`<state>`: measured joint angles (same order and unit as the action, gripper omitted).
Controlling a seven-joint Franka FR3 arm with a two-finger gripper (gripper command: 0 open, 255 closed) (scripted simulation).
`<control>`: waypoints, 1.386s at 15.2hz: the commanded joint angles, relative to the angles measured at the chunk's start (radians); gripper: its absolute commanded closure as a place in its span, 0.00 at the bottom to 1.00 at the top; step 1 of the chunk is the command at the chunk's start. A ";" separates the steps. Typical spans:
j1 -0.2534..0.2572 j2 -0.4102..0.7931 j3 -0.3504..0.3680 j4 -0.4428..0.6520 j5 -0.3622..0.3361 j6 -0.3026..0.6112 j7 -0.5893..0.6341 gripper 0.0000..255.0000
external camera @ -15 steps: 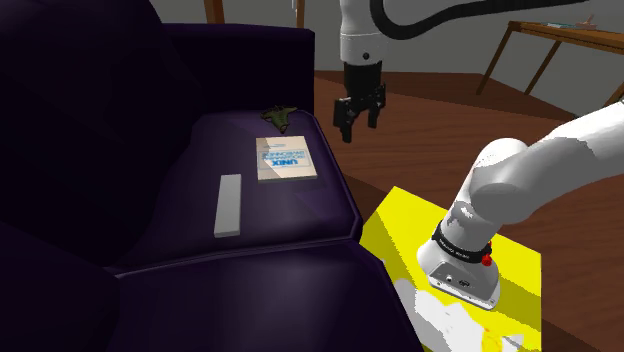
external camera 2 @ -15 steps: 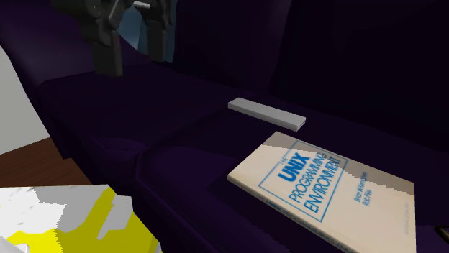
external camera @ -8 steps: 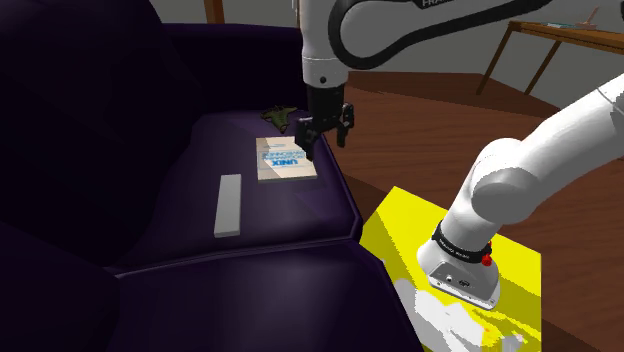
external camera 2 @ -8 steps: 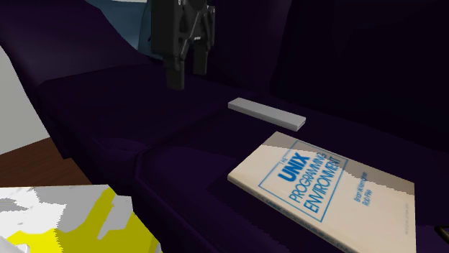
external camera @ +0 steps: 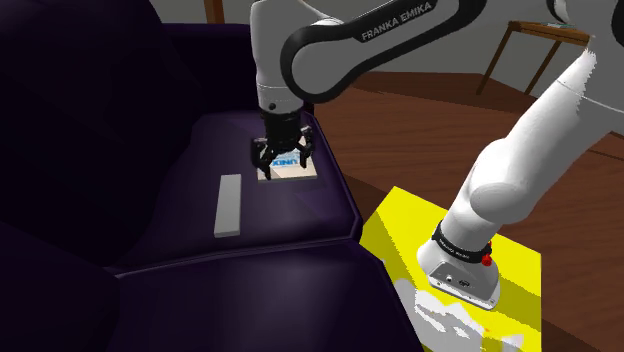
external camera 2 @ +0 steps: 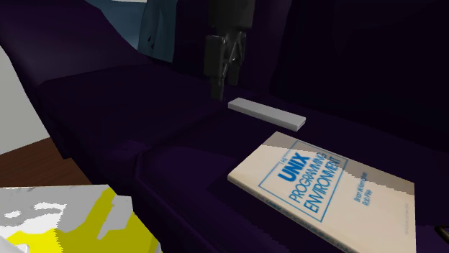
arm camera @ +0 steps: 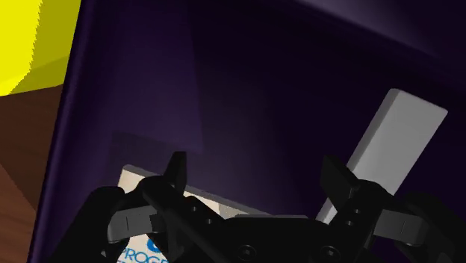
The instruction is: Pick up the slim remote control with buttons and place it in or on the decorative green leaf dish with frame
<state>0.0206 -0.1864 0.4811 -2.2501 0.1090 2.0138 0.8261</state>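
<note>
**Item:** slim remote, pale grey and flat. It lies on the dark purple sofa seat, at the shoulder view's left of the book and nearer, and is apart from it.

**Hand:** gripper released, fingers spread, nothing between them. It hangs over the bare seat just nearer than the book, not over the remote.

**Hazards:**
- Lowering from this spot would meet the bare seat, not the remote.
- The remote sits low on a soft cushion, so fingertips may dig into the fabric or skid over its top.
- A grip across its length would exceed the opening.
- An end grip invites tilting and a drop.
</note>
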 commanded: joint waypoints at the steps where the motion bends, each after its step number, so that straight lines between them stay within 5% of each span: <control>1: -0.002 0.079 0.026 0.046 -0.033 0.041 0.073 0.00; 11: 0.078 0.480 0.041 0.362 -0.275 0.128 0.409 0.00; 21: 0.092 0.533 0.024 0.324 -0.312 0.212 0.433 0.00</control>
<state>0.1122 0.3459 0.5053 -1.9245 -0.2016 2.2234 1.2581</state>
